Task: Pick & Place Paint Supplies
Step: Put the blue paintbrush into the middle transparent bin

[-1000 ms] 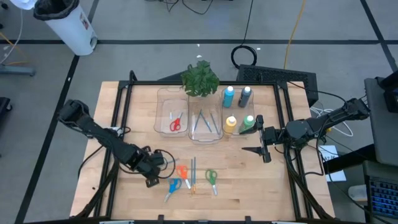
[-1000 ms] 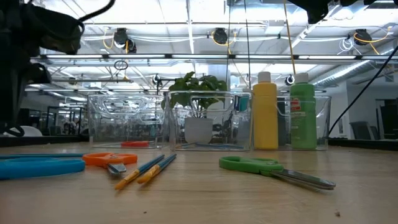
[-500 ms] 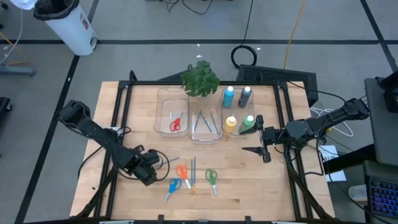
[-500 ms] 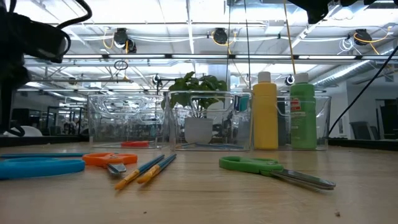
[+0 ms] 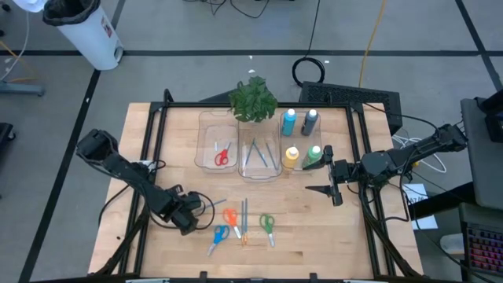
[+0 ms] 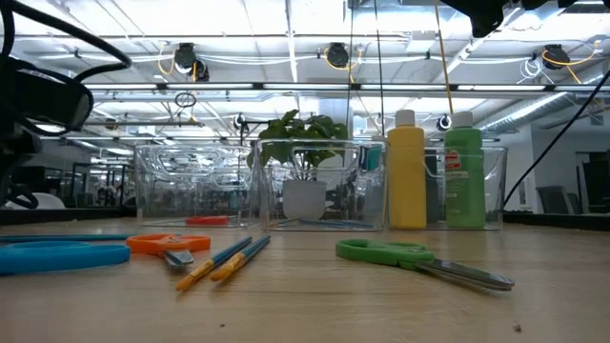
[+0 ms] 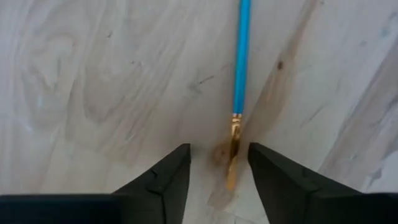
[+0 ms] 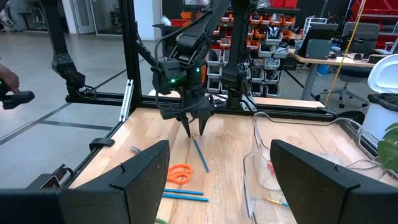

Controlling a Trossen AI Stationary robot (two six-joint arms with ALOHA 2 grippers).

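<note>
Here we found the left gripper [image 5: 191,222] low over the pale wooden table [image 5: 306,228], near its front-left part. In the left wrist view its two dark fingers [image 7: 168,180] stood parted, with the gold ferrule and bristle end of a thin blue-handled paint brush [image 7: 239,81] lying on the wood between the tips; nothing was clamped, and the brush rested free on the table.

Just beside that gripper lay the blue-handled scissors [image 5: 219,234], the orange-handled scissors [image 5: 230,216], two more thin brushes [image 5: 244,220] side by side, and the green-handled scissors [image 5: 267,224].

At the back stood three clear plastic bins. The left bin [image 5: 206,141] held red-handled scissors [image 5: 222,156]; the middle bin [image 5: 259,174] held several brushes. The third held four small paint bottles: light blue [image 5: 289,120], dark blue [image 5: 310,122], yellow [image 5: 291,158] and green [image 5: 313,155]. A leafy green plant [image 5: 252,99] sat behind the middle bin.

The right gripper [image 5: 328,177] waited near the table's right edge, fingers spread wide and empty.
</note>
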